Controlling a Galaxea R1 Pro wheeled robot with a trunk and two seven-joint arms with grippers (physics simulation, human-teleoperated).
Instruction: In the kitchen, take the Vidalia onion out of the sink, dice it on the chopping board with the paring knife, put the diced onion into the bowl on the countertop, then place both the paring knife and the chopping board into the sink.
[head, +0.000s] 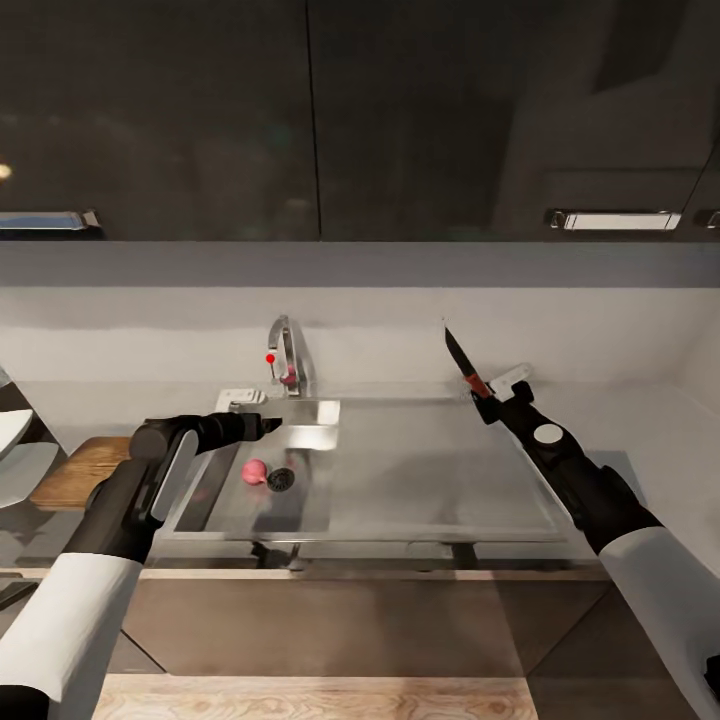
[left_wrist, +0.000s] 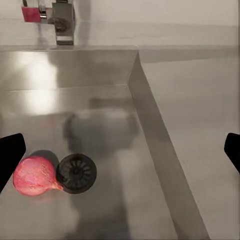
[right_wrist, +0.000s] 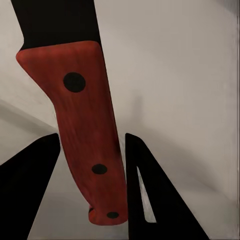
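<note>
The pink Vidalia onion (head: 254, 471) (left_wrist: 34, 175) lies on the sink (head: 440, 470) basin floor, touching the round dark drain (left_wrist: 76, 172). My left gripper (head: 270, 425) (left_wrist: 120, 155) hovers open above the basin, its fingertips (left_wrist: 10, 155) spread wide, with the onion beside one of them. Over the drainboard's far right, my right gripper (head: 483, 398) (right_wrist: 92, 170) is shut on the red-brown handle of the paring knife (head: 460, 358) (right_wrist: 87, 125); its dark blade points up. At the left the chopping board (head: 85, 470) rests on the countertop (head: 660, 440).
The chrome tap (head: 287, 360) with its red knob stands behind the basin. A white dish (head: 15, 450) sits at the far left edge by the board. A small white piece is part of the right gripper. Black upper cabinets (head: 400, 110) hang overhead.
</note>
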